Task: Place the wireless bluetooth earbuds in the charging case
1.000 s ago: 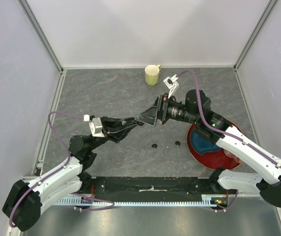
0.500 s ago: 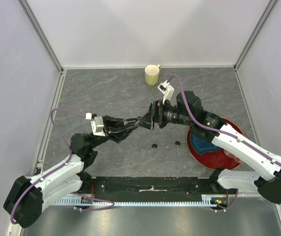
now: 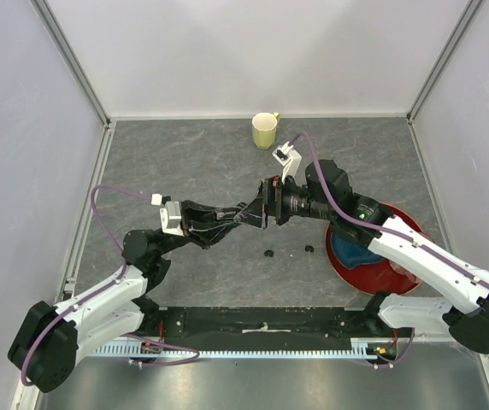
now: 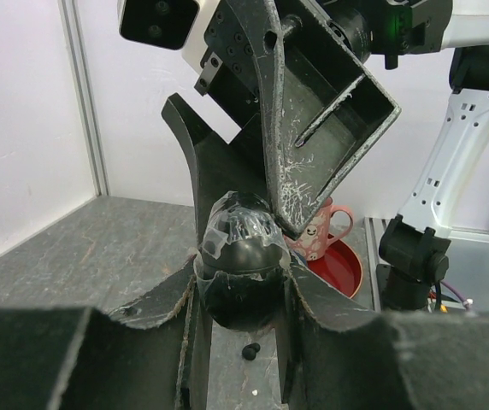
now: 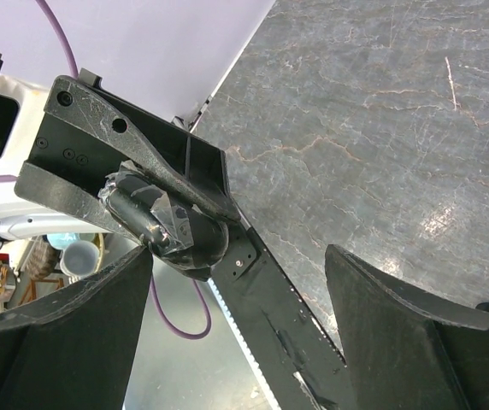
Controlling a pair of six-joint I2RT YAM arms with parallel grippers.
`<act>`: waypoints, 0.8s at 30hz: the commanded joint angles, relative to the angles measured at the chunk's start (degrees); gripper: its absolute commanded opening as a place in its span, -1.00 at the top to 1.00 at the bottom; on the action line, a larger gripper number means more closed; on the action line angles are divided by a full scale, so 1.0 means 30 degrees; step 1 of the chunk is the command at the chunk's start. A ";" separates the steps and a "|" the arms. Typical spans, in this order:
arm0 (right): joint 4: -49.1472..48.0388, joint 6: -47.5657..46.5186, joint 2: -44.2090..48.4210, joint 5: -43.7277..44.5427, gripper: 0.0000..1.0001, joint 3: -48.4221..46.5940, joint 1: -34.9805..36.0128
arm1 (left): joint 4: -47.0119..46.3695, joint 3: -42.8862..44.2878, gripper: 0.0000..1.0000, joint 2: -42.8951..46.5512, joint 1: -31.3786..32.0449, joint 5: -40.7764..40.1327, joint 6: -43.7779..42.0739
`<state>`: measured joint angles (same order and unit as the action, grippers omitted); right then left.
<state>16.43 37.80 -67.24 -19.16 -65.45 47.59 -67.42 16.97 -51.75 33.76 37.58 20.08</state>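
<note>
My left gripper [image 3: 238, 217] is shut on the charging case [image 4: 243, 252], a glossy black pod with clear tape on its top, held above the table's middle. My right gripper [image 3: 268, 203] is open and faces it, with its fingers on either side of the case's end; in the right wrist view the case [image 5: 180, 229] sits next to the left finger [image 5: 65, 333]. Two small black earbuds lie on the table below, one [image 3: 268, 254] under the grippers and one [image 3: 309, 249] to its right. One earbud [image 4: 250, 350] shows beneath the case. Other earbuds are not in view.
A yellow-green mug [image 3: 264, 130] stands at the back. A red plate [image 3: 398, 278] holding a blue item lies under the right arm; a pink mug [image 4: 320, 237] shows by it in the left wrist view. White walls enclose the grey table.
My right gripper has moved down and closed in on the case held by my left gripper. My left gripper has shifted slightly right, still holding the case.
</note>
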 commanded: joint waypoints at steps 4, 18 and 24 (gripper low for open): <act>-0.1636 0.1050 0.0177 0.1611 -0.76 -0.0187 -0.0395 | -0.1463 0.0495 0.96 0.0491 0.0232 0.2297 0.0691; -0.3482 0.1931 0.0792 0.0439 -0.77 0.0664 -0.0630 | -0.0439 0.0114 0.95 0.0989 0.0232 0.1157 0.0195; -0.4068 0.1638 0.2402 0.1959 -0.89 0.1103 -0.0923 | 0.0382 -0.0325 0.95 0.1486 0.0232 0.0335 -0.0305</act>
<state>8.58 43.27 -64.47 -17.47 -62.87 45.58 -65.91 16.73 -48.77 34.22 40.51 21.02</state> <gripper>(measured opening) 0.922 0.360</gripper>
